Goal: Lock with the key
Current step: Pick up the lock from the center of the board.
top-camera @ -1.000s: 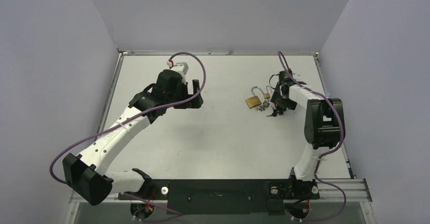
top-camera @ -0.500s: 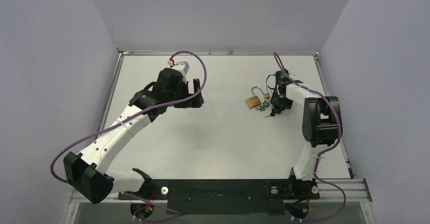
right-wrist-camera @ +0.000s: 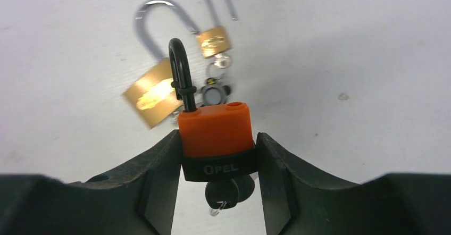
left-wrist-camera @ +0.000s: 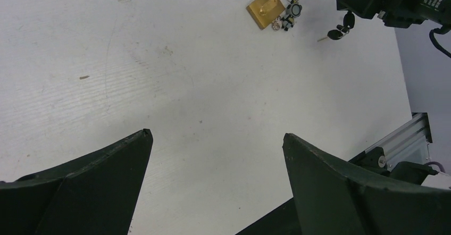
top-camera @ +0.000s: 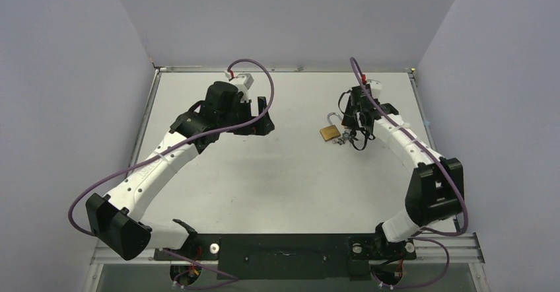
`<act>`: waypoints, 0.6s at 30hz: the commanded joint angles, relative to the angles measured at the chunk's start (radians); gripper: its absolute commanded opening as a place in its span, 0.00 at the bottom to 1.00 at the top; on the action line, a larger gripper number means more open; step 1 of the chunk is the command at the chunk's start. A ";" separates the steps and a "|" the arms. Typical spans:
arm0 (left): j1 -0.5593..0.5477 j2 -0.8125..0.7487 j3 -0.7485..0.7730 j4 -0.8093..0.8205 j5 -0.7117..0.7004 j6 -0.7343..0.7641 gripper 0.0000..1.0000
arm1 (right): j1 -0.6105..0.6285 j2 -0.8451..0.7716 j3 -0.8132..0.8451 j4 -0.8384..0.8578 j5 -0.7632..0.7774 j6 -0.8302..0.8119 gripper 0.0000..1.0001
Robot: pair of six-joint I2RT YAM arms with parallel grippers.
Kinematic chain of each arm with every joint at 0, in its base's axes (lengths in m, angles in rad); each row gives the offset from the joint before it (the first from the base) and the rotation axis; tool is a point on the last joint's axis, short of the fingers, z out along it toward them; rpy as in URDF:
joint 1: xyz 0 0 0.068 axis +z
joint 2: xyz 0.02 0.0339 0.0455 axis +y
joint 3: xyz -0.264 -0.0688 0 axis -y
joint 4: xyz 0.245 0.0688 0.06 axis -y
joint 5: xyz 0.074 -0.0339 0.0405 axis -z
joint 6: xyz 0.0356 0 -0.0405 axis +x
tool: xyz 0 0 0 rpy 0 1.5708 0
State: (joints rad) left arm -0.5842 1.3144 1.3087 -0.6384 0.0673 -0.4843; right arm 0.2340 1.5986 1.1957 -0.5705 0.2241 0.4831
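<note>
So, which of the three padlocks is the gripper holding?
The orange padlock with the black shackle, clamped in the right gripper. The large brass padlock and the small brass padlock lie on the table.

Over on the right half of the table (top-camera: 277, 186), toward the far edge, lies the lock (top-camera: 329, 132). A smaller padlock (right-wrist-camera: 214, 41) sits just beside it, with a bunch of keys (right-wrist-camera: 215, 94) between them. The right gripper (right-wrist-camera: 215, 139), just beside them, clamps a third padlock (right-wrist-camera: 215, 128) with a key (right-wrist-camera: 223, 193) in its base. The left gripper (left-wrist-camera: 215, 136) hangs well apart to the left.
</note>
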 commanded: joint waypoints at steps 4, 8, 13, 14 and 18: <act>0.008 0.049 0.145 0.133 0.145 0.106 0.90 | 0.126 -0.247 0.037 0.040 -0.152 -0.030 0.00; 0.015 0.080 0.244 0.129 0.250 0.230 0.85 | 0.158 -0.345 0.044 0.087 -0.379 -0.051 0.00; 0.018 0.105 0.379 0.033 0.405 0.386 0.80 | 0.184 -0.411 0.071 0.115 -0.703 -0.080 0.00; 0.019 0.105 0.389 0.029 0.453 0.404 0.80 | 0.196 -0.421 0.069 0.123 -0.733 -0.081 0.00; 0.022 0.118 0.440 -0.006 0.580 0.421 0.75 | 0.230 -0.476 0.060 0.185 -0.864 -0.067 0.00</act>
State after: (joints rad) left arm -0.5697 1.4223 1.6802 -0.6044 0.4656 -0.1474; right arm 0.4320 1.1942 1.2160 -0.5190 -0.4152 0.4217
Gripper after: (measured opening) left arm 0.770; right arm 0.458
